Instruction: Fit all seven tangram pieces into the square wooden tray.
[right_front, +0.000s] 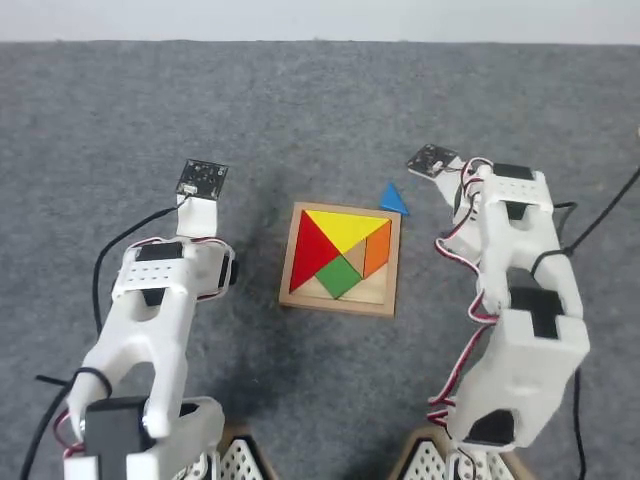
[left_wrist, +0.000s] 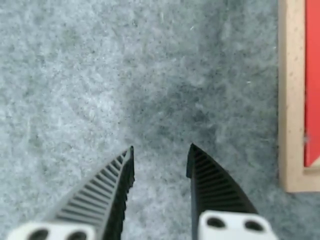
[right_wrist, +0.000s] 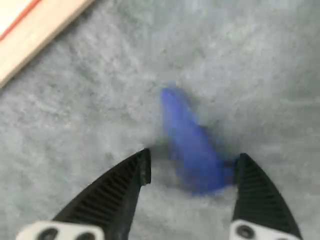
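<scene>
Near the middle of the grey carpet (right_front: 120, 120) lies one square wooden tray (right_front: 290, 290), turned slightly off square to the table. It holds four coloured pieces. One yellow triangle (right_front: 345, 228) has its long side along the tray's far wall and its tip pointing to the centre. One red triangle (right_front: 312, 250) has its long side along the wall nearer the left arm (right_front: 155, 300), and its tip also points to the centre. One orange parallelogram (right_front: 377, 250) lies against the wall nearer the right arm (right_front: 515, 290), with its long axis running from near to far. One green square (right_front: 340, 275) stands on a corner like a diamond. Pale areas sit around the green square, and whether they are unpainted pieces or bare tray floor cannot be told. One blue triangle (right_front: 393, 199) lies on the carpet outside the tray, just beside its far corner on the right arm's side, with its sharpest tip pointing toward the table's far edge. The right claw (right_wrist: 194, 156) is spread wide and grips nothing. Its two fingers (right_wrist: 125, 185) flank the near end of another, darker blue piece, blurred, whose long axis runs out from the gap toward the tray's wooden rim (right_wrist: 35, 35). The left claw (left_wrist: 161, 147) is likewise released over bare carpet, beside the tray wall (left_wrist: 290, 100) and the red triangle (left_wrist: 312, 75).
</scene>
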